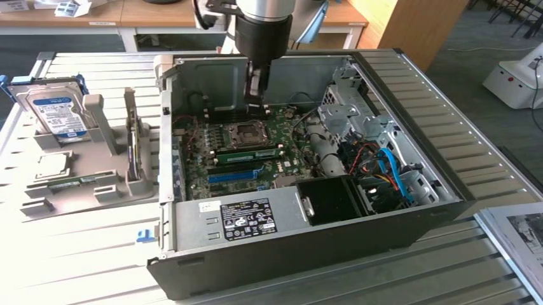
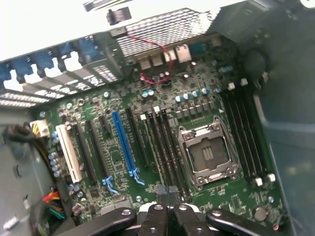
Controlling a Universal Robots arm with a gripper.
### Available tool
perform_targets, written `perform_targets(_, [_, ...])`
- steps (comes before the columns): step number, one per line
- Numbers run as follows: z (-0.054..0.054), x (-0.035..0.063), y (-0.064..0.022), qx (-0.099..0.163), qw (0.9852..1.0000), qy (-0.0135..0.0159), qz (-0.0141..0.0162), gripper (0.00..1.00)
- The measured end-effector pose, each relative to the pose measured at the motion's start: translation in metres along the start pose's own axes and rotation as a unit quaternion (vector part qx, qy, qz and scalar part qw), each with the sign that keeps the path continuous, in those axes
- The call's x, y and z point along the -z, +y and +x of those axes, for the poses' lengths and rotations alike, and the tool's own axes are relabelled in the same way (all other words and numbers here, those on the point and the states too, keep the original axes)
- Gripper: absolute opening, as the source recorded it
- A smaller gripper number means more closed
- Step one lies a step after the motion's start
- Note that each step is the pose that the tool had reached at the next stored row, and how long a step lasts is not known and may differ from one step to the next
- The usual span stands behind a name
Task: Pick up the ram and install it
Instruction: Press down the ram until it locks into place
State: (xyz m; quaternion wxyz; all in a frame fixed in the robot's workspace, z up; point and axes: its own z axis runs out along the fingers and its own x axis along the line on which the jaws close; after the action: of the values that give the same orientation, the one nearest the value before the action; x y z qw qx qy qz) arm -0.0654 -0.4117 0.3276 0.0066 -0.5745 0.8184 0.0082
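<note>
The ram [image 1: 248,152], a long green stick with dark chips, stands in a slot on the motherboard, between the CPU socket [image 1: 248,131] and the long blue slot [image 1: 233,176]. My gripper [image 1: 254,105] hangs straight down inside the open computer case, above the board and apart from the ram. Its dark fingertips [image 2: 162,209] meet in the wrist view, and the gripper [image 2: 170,196] is shut with nothing clearly held. Beneath it run the dark memory slots [image 2: 165,147], beside the CPU socket [image 2: 206,152] and the blue slot [image 2: 124,142].
The case walls [image 1: 407,101] rise around the board. A power supply [image 1: 246,216] fills the near side, with a drive cage [image 1: 357,108] and blue and red cables [image 1: 386,171] toward the exterior view's right. A grey holder [image 1: 85,184] with a hard drive [image 1: 58,114] stands at the left.
</note>
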Motion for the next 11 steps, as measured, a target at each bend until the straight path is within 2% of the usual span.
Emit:
perform_targets(3, [0.0000,0.0000,0.0000,-0.027,0.9996,-0.0002,0.0005,0.10])
perform_targets(6, [0.0000,-0.0001,0.0000,-0.054,0.9985,-0.0003,0.0011,0.10])
perform_targets(11, [0.0000,-0.0001,0.0000,-0.100,0.9950,-0.0006,0.0020,0.10])
